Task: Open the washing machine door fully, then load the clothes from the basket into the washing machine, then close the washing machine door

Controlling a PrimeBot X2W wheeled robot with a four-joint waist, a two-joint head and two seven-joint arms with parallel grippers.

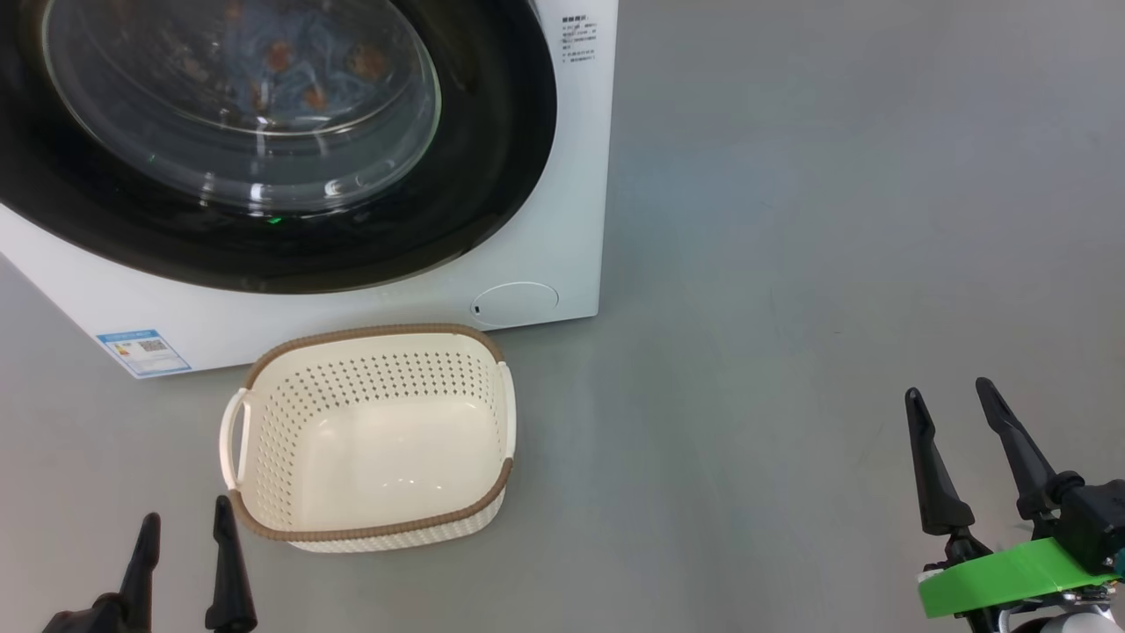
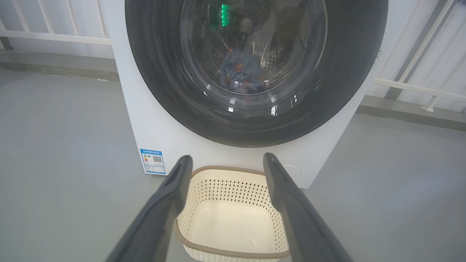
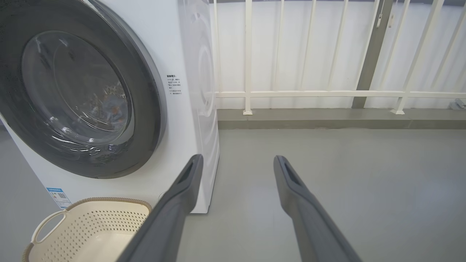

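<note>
Head view: your left pincer (image 1: pixel 187 512) and right pincer (image 1: pixel 949 388) gape wide, holding nothing, near the empty basket (image 1: pixel 378 332). The clothes (image 2: pixel 240 71) lie behind the shut washing machine door (image 1: pixel 492 176). If it is unlatched, it could swing open.

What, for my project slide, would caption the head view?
Closed washing machine door, clothes behind its glass, empty basket before the washing machine, left hand and right hand open.

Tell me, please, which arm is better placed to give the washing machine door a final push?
Probably left: the left gripper faces the door squarely; the right gripper points past the washing machine.
</note>
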